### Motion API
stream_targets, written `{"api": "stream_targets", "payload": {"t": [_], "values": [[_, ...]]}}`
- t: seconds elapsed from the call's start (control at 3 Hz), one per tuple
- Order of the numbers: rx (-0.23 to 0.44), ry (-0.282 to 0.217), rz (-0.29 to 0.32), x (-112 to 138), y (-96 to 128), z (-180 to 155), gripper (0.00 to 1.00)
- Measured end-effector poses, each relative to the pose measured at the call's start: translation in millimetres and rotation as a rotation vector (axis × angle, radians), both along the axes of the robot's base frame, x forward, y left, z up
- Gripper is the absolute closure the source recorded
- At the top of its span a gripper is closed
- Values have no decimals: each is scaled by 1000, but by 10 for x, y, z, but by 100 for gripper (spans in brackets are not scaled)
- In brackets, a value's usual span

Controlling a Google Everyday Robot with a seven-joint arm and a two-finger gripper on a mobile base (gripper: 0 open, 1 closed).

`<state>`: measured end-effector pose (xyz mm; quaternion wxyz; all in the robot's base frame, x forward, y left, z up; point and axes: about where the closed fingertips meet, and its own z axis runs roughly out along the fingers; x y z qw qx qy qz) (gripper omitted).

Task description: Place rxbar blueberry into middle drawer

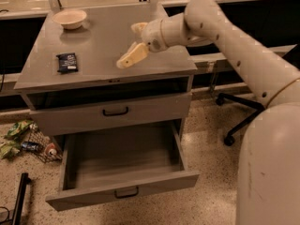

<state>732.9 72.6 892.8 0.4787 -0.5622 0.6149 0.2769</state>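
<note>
one open middle drawer [123, 156], rxbar blueberry [67, 62] on cabinet top [105, 34], gripper [128, 46] above it

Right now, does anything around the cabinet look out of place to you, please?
No: the packets left of the cabinet sit in a wire basket. The gripper hovers open above the cabinet top.
</note>
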Motion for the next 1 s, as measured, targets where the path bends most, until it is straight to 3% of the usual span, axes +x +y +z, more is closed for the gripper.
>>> {"api": "stream_targets", "payload": {"t": [0.33,0.67,1.0], "values": [[-5,26,-6,38,337,-322,0],[-27,-33,40,35,837,-462,0],[-33,-51,52,37,952,-486,0]]}}
